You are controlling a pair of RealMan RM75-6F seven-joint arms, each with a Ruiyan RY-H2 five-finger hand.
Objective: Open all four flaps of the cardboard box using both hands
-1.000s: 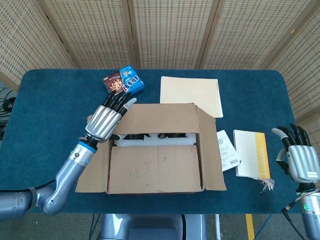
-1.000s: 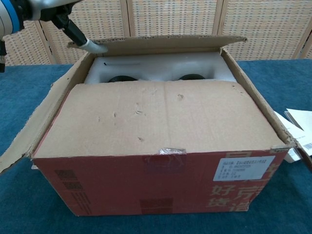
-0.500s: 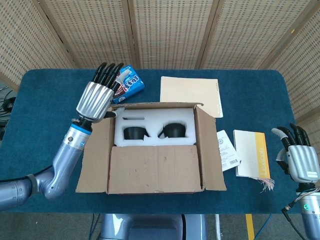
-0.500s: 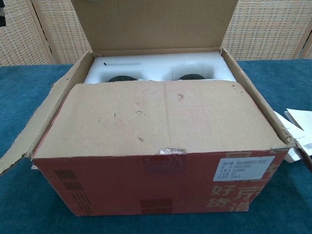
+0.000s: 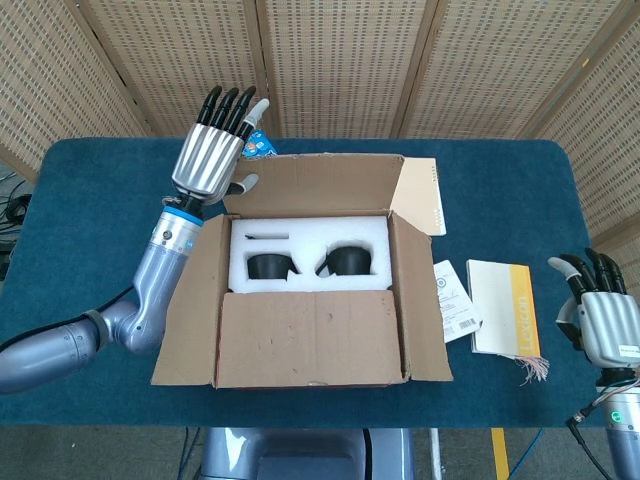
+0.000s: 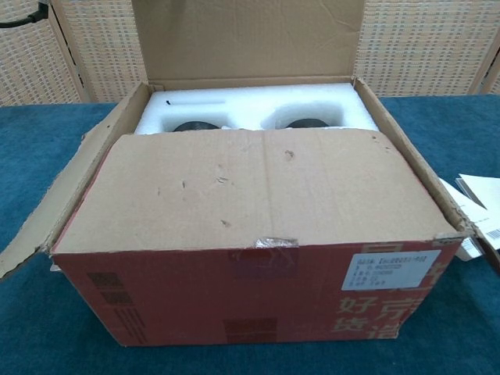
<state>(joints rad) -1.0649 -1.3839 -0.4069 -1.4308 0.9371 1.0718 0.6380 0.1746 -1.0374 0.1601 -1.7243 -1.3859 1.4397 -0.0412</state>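
I'm swinging the far flap (image 5: 322, 185) further back than before, left hand (image 5: 213, 152) spread, touching its left edge, cardboard box (image 5: 310, 340) near flap lying shut, right hand (image 5: 602, 322) idling open, well apart.

We see folding screen (image 5: 340, 65) along far side: woven cane panels in pale tan, set in light wooden frames, slats angled in head view. Same screen (image 6: 426, 43) fills far background in chest view. We note table (image 5: 480, 170) covered in dark teal carpet-like cloth, rounded far corners. Grey floor (image 5: 300, 450) at near edge, yellow strip (image 5: 499, 452) near right. Light even, soft shadows.
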